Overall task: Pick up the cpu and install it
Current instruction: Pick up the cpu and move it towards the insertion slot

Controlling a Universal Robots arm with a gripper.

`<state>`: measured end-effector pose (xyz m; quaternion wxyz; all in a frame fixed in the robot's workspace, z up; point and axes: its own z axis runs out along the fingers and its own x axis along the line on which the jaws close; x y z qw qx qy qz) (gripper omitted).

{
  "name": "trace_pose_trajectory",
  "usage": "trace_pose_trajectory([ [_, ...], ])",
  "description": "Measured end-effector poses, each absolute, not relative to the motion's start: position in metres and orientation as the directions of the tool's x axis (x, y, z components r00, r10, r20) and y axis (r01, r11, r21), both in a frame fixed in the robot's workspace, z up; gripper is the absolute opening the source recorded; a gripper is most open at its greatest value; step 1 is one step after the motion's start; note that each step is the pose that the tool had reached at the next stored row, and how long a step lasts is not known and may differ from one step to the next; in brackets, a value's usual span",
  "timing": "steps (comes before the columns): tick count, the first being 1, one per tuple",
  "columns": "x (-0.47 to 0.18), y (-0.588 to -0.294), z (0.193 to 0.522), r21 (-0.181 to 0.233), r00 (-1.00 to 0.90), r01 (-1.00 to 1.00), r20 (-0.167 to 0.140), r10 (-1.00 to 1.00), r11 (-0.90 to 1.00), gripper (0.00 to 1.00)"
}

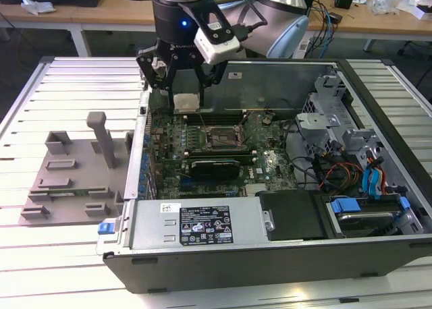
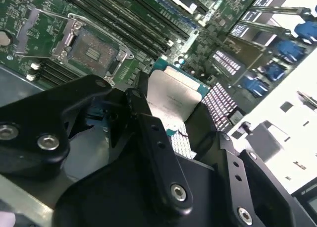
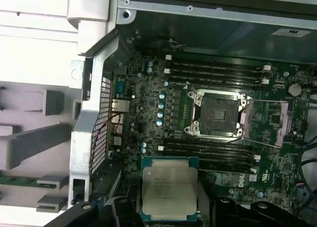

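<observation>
Between the fingers (image 2: 156,142) of your pincer (image 1: 185,98) sits the cpu (image 3: 169,191), clamped by its edges, silver lid up, held above the motherboard (image 3: 148,118) inside the open computer case (image 1: 283,255). Pick-up looks done. Install not yet: the socket (image 3: 216,114) lies below the pincer and off to one side, near but not under it, with its clip frame open and its seat empty. The grey tray (image 1: 67,181) stands well apart from the pincer, outside the case. By my reading, you have lining up over the socket and seating left.
</observation>
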<state>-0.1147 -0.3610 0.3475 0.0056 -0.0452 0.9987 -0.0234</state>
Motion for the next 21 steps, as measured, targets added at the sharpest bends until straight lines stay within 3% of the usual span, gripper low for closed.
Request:
trace_pose_trajectory([
  [21,-0.074,-0.346,0.315,-0.047,-0.996,-0.09,-0.004,-0.091,0.995,0.55],
])
